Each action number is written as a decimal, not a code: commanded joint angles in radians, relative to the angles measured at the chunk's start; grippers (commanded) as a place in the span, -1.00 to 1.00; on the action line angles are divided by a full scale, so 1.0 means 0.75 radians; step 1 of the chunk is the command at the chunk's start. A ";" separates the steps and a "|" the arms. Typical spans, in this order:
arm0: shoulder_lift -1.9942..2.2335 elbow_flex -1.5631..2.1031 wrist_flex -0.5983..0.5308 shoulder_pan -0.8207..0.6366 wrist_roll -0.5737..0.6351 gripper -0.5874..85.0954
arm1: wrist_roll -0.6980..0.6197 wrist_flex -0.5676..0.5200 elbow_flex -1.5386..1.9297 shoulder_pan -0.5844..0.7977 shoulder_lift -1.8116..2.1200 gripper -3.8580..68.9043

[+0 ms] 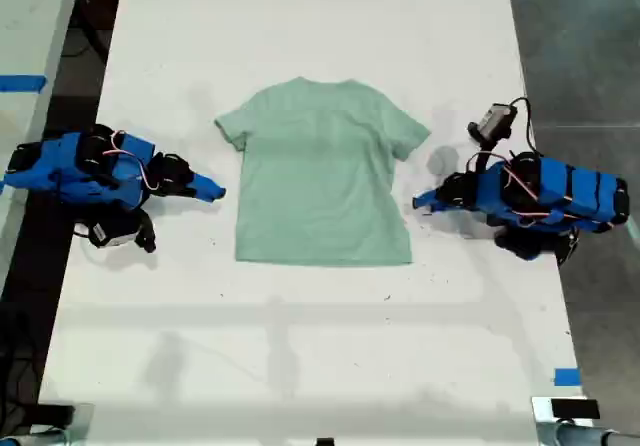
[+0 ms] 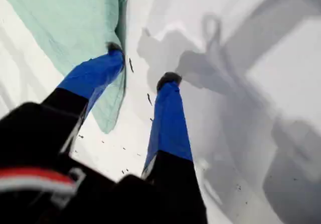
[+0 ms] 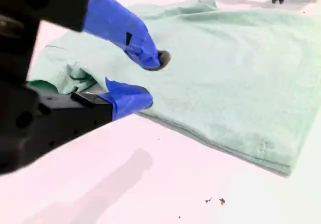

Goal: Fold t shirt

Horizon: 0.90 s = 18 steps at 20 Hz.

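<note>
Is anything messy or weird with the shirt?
Nothing much. The t shirt lies flat and almost straight on the white table. One sleeve looks a bit rumpled near my second gripper, and a few dark specks dot the table.

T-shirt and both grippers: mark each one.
t-shirt (image 1: 322,181): exterior view, middle of the cloth.
my first gripper (image 2: 142,63): first wrist view, midway between its fingertips.
my second gripper (image 3: 154,79): second wrist view, midway between its fingertips.

Bright even overhead light, white table (image 1: 300,346) near blown out, soft grey arm shadows across it, first wrist view slightly blurred, second wrist view tinted pink, close gripper bodies out of focus
</note>
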 commanded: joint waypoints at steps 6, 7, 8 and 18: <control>0.006 -0.006 -0.031 -0.014 0.010 -0.79 | -0.309 -0.096 -0.037 -0.112 0.010 -0.59; 0.006 -0.006 -0.031 -0.014 0.010 -0.79 | -0.331 -0.151 -0.115 -0.094 0.010 -0.85; 0.006 -0.006 -0.031 -0.014 0.010 -0.79 | -0.403 -0.209 -0.196 -0.039 0.002 -0.87; 0.006 -0.006 -0.031 -0.016 0.010 -0.79 | -0.896 0.014 -1.319 0.816 -1.317 -0.65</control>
